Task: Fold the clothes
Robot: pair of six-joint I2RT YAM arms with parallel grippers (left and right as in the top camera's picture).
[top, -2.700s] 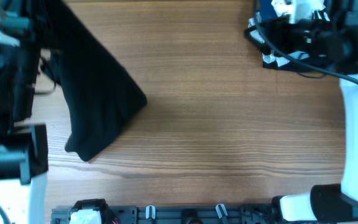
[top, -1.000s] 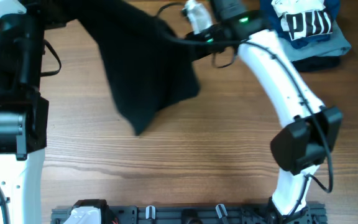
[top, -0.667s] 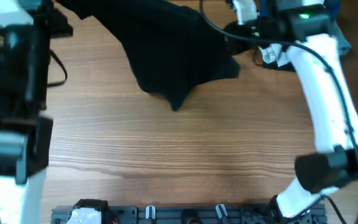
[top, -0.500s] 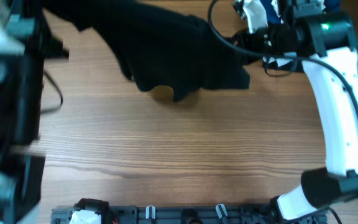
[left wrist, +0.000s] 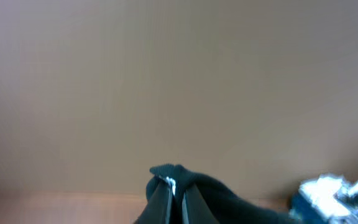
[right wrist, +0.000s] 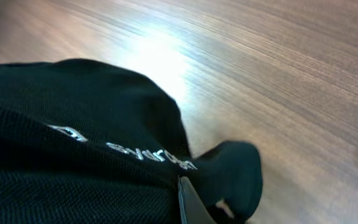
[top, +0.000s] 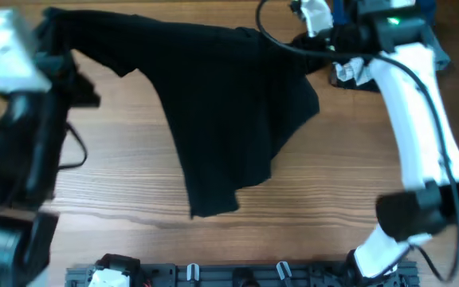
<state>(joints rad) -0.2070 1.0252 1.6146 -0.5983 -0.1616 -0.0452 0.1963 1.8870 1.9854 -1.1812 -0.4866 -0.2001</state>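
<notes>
Left pincer (left wrist: pixel 171 198) and right pincer (right wrist: pixel 187 200) each pinched on an upper edge of the shirt (top: pixel 221 104), which hangs spread between them, low end drooping over the surface (top: pixel 349 191); reads light, limp, grippy knit, so hold at shoulder seams or hem corners.

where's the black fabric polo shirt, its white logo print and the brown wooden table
black fabric polo shirt (top: pixel 221 112): overhead view, middle of its body
white logo print (right wrist: pixel 148 155): right wrist view, on the lettering
brown wooden table (top: pixel 309 215): overhead view, bare wood beside the shirt
</notes>
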